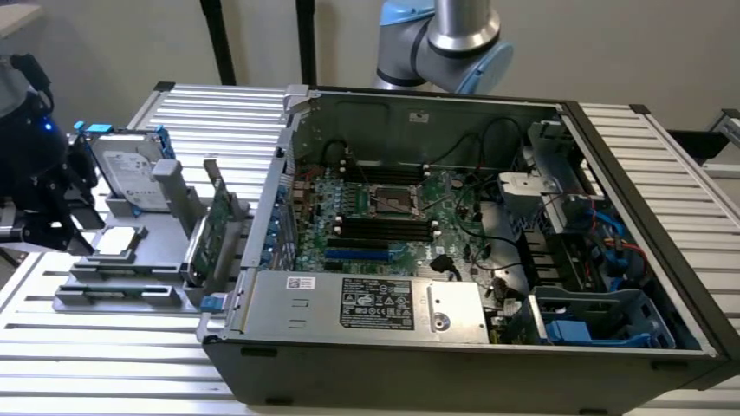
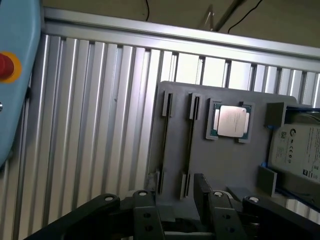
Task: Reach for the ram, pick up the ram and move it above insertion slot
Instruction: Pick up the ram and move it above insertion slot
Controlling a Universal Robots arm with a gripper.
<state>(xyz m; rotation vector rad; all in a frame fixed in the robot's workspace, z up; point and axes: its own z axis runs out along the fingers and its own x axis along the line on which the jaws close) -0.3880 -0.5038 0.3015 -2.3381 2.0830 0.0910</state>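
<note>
Hovering over one grey tray, fingers apart, empty, two slots, one processor

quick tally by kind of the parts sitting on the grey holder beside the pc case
hard drive: 1
processor chip: 1
green expansion card: 1
total: 3; what the two narrow slots hold cannot be told

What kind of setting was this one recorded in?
Probably a robotics lab bench for PC assembly: an open computer case on a slatted aluminium table, a grey fixture holding a hard drive and processor chip, and a robot arm.
</note>
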